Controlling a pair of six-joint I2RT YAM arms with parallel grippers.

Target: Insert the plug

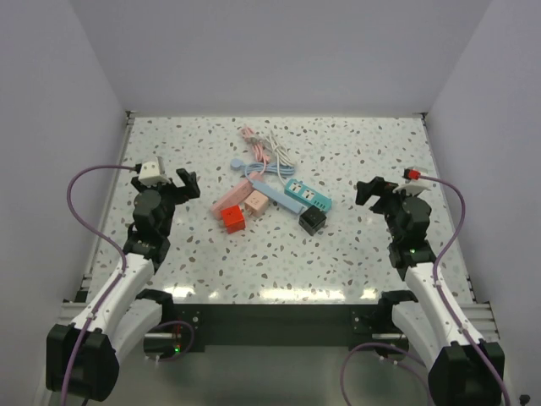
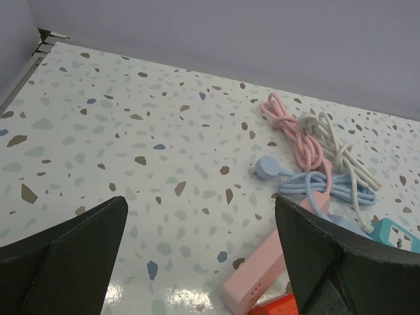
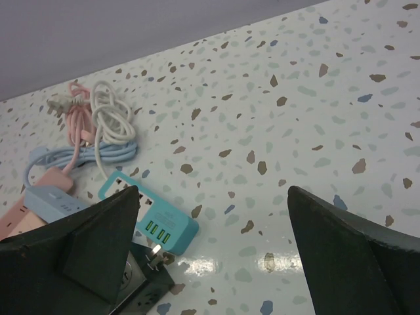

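Gaping wide, left gripper (image 2: 200, 198) and right gripper (image 3: 213, 189) hold nothing; black socket cube (image 3: 151, 289) is partly hidden.

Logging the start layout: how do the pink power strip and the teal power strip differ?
The pink power strip lies on the pile's left, nearer the left arm; the teal power strip lies on its right, nearer the right arm. The teal one shows green ports on its end; the pink one's visible end is plain. Both lie flat, ungripped.
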